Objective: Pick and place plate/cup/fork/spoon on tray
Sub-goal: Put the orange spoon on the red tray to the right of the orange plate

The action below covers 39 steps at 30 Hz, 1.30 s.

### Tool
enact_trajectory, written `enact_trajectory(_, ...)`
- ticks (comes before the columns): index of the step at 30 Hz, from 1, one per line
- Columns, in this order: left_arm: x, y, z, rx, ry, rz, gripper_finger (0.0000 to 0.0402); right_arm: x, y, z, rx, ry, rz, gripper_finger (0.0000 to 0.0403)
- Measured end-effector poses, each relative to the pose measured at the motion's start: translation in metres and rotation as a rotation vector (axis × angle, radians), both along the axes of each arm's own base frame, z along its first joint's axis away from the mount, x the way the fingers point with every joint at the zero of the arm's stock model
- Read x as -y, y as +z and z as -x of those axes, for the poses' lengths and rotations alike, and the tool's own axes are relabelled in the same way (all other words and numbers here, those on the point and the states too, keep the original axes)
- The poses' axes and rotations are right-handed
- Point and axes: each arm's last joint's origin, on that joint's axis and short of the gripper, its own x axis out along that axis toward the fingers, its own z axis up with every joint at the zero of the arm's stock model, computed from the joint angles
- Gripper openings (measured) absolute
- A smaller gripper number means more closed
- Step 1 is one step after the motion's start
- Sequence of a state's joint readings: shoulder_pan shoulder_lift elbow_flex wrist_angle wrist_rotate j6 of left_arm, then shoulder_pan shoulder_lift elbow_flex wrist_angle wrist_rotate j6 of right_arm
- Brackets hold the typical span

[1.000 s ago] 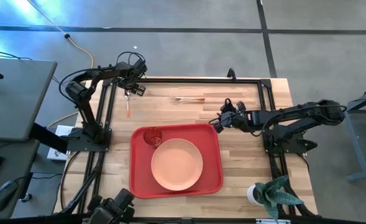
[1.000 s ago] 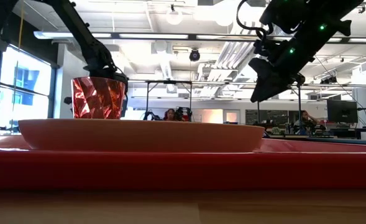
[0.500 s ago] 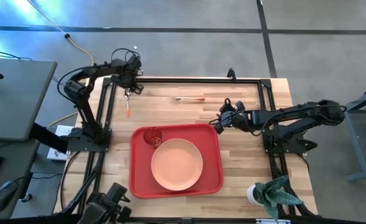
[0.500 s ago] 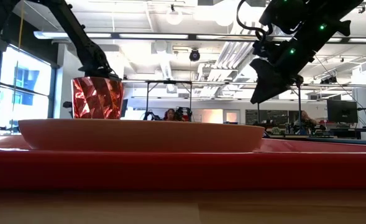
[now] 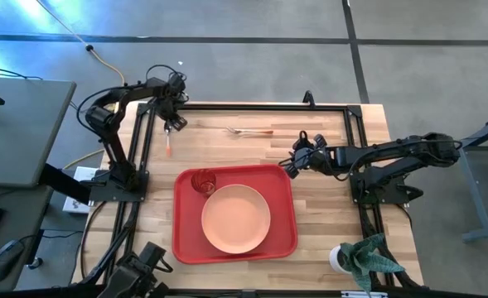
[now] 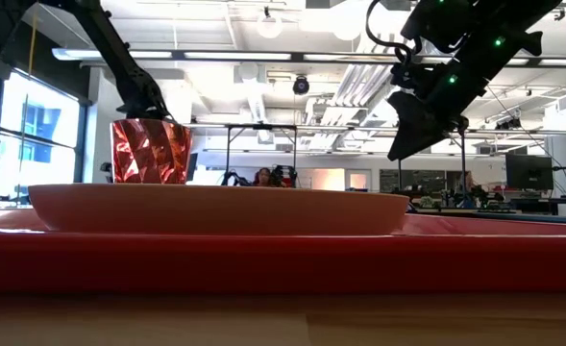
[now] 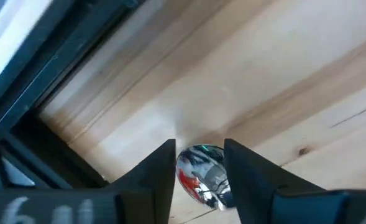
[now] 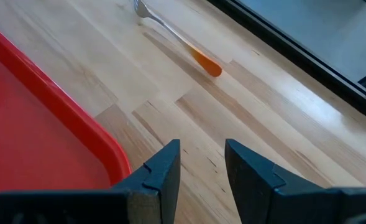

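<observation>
Left gripper point(image 7: 199, 163) fingers straddle spoon point(image 7: 202, 176) bowl nr table point(image 5: 326, 215) edge.

- A large red rectangular plastic tray point(image 5: 181, 240) lies at the near middle of the light wooden table point(image 5: 326, 215).
- A round salmon-pink plate point(image 5: 236, 218) sits in the tray, with a small translucent orange-red plastic tumbler point(image 5: 203, 181) just beside it in the far-left corner.
- A slim orange-handled fork point(image 5: 250, 131) lies behind the tray.
- An orange-handled spoon point(image 5: 170, 142) lies at the far left, its bowl between the left claw's point(image 5: 172, 122) fingers.
- The right claw point(image 5: 287, 164) hangs over the tray's far-right corner.
</observation>
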<state>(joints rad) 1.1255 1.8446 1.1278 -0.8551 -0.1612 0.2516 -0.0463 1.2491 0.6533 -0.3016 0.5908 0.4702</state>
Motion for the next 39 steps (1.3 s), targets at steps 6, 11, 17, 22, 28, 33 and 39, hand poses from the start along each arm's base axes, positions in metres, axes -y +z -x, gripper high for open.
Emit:
enact_trajectory(6,0.0,-0.008,0.0,-0.022,-0.097,0.056,0.0086,0.0,0.0,0.0,0.0,0.002,-0.002,0.0117)
enact_trajectory(11,0.0,-0.013,-0.001,-0.02,-0.093,0.079,0.005,0.0,0.0,0.0,-0.001,0.003,-0.004,0.0117)
enact_trajectory(17,-0.002,-0.011,-0.004,0.001,-0.051,0.075,0.0005,0.0,0.0,0.0,-0.001,0.003,-0.004,0.0117)
enact_trajectory(22,-0.019,0.009,-0.016,0.077,0.063,-0.034,0.0026,0.0,0.0,0.0,0.0,-0.002,0.001,0.0117)
enact_trajectory(28,-0.008,0.043,-0.033,0.124,-0.018,-0.103,0.0051,0.0,0.0,0.0,0.012,-0.009,-0.015,0.0117)
enact_trajectory(33,0.012,0.048,-0.038,0.098,-0.038,-0.045,0.0077,0.0,0.0,0.0,0.011,-0.002,-0.023,0.0117)
enact_trajectory(39,0.04,0.014,-0.041,0.093,-0.08,0.105,0.0123,-0.001,0.0,0.0,0.001,0.015,-0.02,0.0117)
